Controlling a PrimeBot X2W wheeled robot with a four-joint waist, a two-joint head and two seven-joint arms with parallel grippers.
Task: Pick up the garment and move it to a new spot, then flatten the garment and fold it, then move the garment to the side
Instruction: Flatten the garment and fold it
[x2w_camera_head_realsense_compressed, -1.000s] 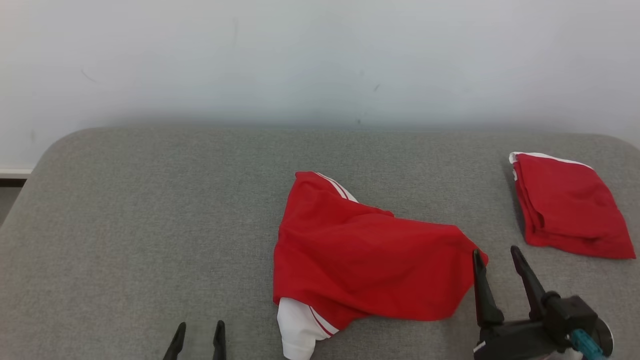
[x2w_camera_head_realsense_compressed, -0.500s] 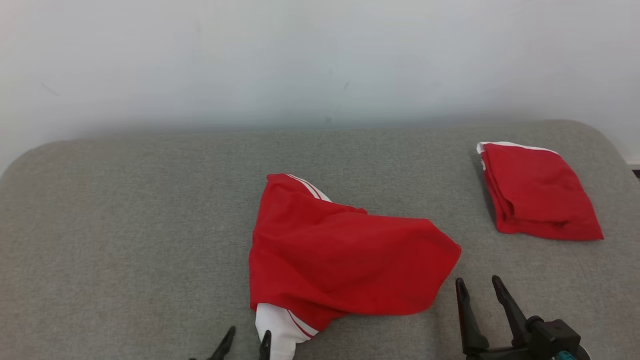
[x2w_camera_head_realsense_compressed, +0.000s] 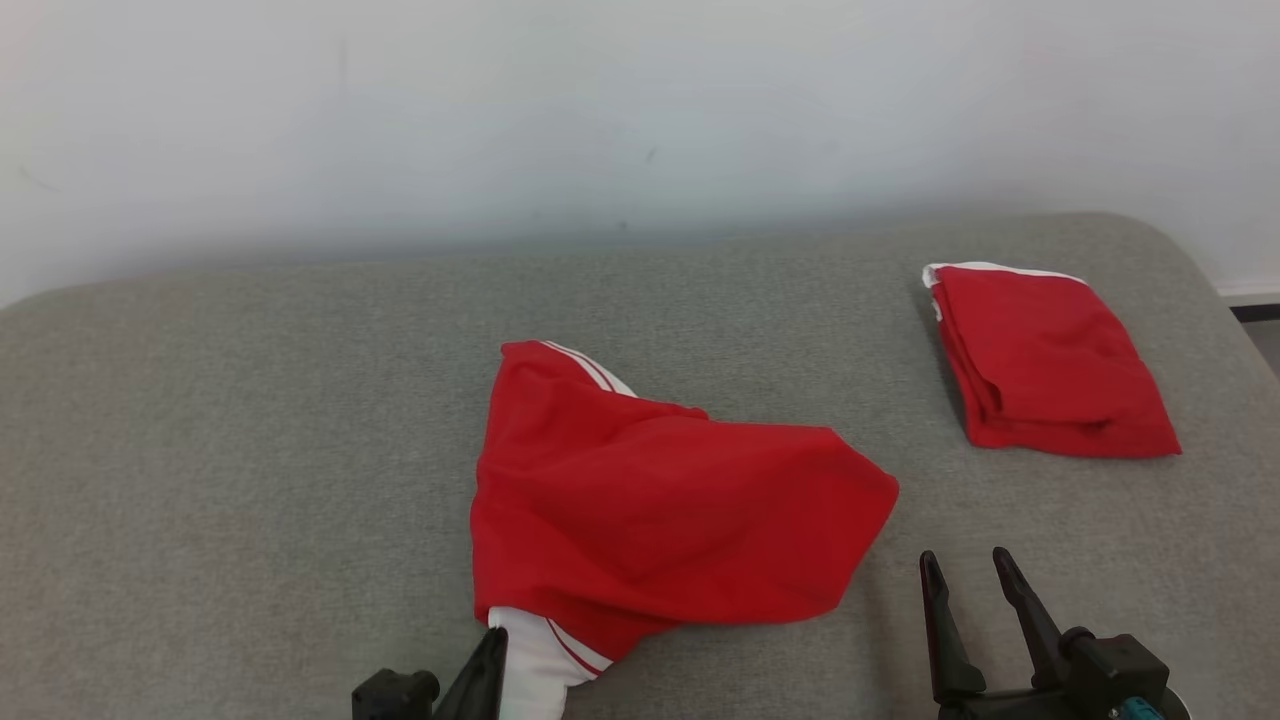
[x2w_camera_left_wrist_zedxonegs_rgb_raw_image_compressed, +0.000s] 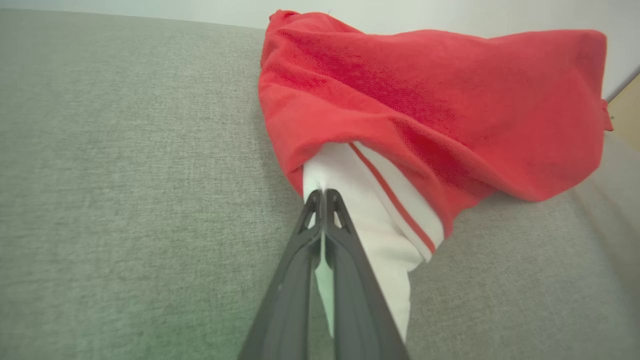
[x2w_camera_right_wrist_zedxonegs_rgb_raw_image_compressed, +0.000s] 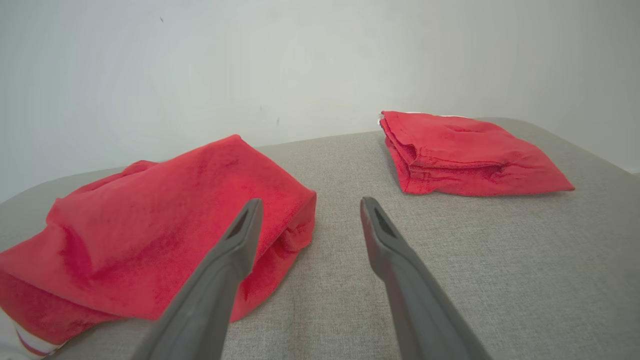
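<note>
The crumpled red garment with a white striped sleeve lies mid-surface, and also shows in the left wrist view and the right wrist view. My left gripper sits at the bottom edge with its fingers pressed together at the white sleeve's edge, pinching the cloth. My right gripper stands open just right of the garment's right corner and holds nothing. In its own view the left finger overlaps the red fold.
A second red garment, folded, lies at the far right of the grey upholstered surface and shows again from the right wrist. A pale wall runs behind. The surface's right edge drops to the floor.
The camera has swung right. My left gripper moved right to the white sleeve and closed on it. My right gripper drew back from the garment's right corner, still open.
</note>
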